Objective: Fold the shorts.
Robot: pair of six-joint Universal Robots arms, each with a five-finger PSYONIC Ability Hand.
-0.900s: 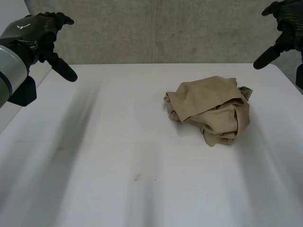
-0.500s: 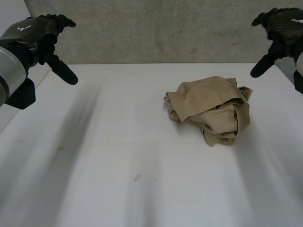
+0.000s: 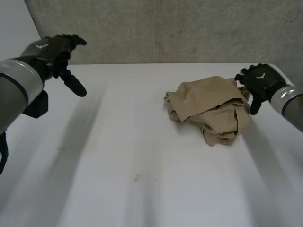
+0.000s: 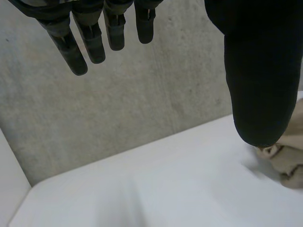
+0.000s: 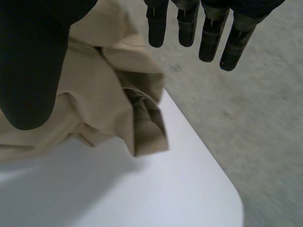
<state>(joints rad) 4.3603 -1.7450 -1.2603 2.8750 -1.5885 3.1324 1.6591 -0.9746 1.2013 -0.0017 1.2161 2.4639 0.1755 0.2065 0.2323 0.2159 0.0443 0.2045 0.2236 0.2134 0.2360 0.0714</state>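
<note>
Two black hands hang open above a white table [image 3: 118,161] with a grey concrete wall [image 3: 165,28] behind it. Over the far left corner of the tabletop, the left hand [image 3: 54,49] hovers in the air with its fingers [image 4: 90,40] straight and spread and its thumb held apart, gripping nothing and well away from the cloth. On the right half of the tabletop, nearer the far edge, the tan shorts [image 3: 210,109] lie crumpled in a loose heap, with folds piled over one another and a darker lining showing at the heap's right side. At that right side, near the tabletop's right edge, the right hand [image 3: 259,81] is poised low with straight fingers [image 5: 208,33] and a spread thumb. It grips nothing, and whether it touches the cloth cannot be told.
</note>
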